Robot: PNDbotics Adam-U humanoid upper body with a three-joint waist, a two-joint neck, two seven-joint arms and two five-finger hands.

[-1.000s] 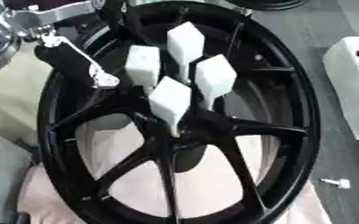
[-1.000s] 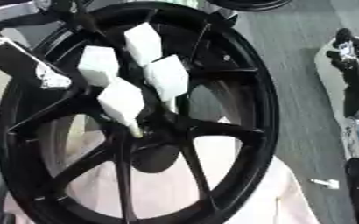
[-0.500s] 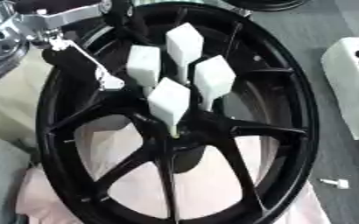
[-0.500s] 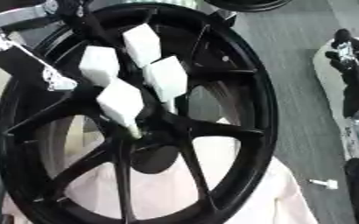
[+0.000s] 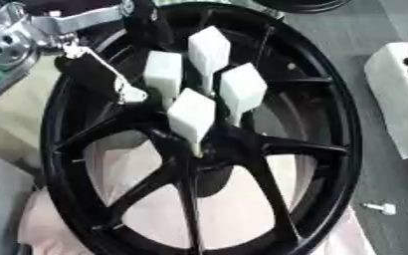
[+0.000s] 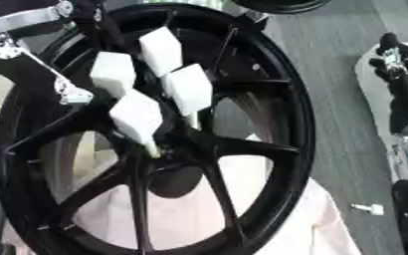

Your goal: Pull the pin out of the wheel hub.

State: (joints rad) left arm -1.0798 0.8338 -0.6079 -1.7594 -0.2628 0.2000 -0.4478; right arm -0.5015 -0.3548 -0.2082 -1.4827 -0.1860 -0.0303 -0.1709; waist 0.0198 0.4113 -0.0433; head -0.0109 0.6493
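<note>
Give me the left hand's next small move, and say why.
Probably ease the left hand rightward onto the nearest white-topped pin. The hand sits over the left spokes of the wheel, beside that pin but not yet holding it, and the pin stands in the hub.

Workshop — black wheel (image 5: 329, 124), loose bolt (image 5: 380, 207)

Your work surface is grey (image 5: 390, 179). Black wheel (image 5: 329, 99) lies flat across most of it, with a pale pink cloth (image 6: 199, 219) under its near half. Small white bolt-like piece (image 5: 380, 207) sits loose on the grey just off the wheel's right rim. White block (image 5: 390, 104) rests at the right edge, beige sheet (image 5: 16, 112) at the left
</note>
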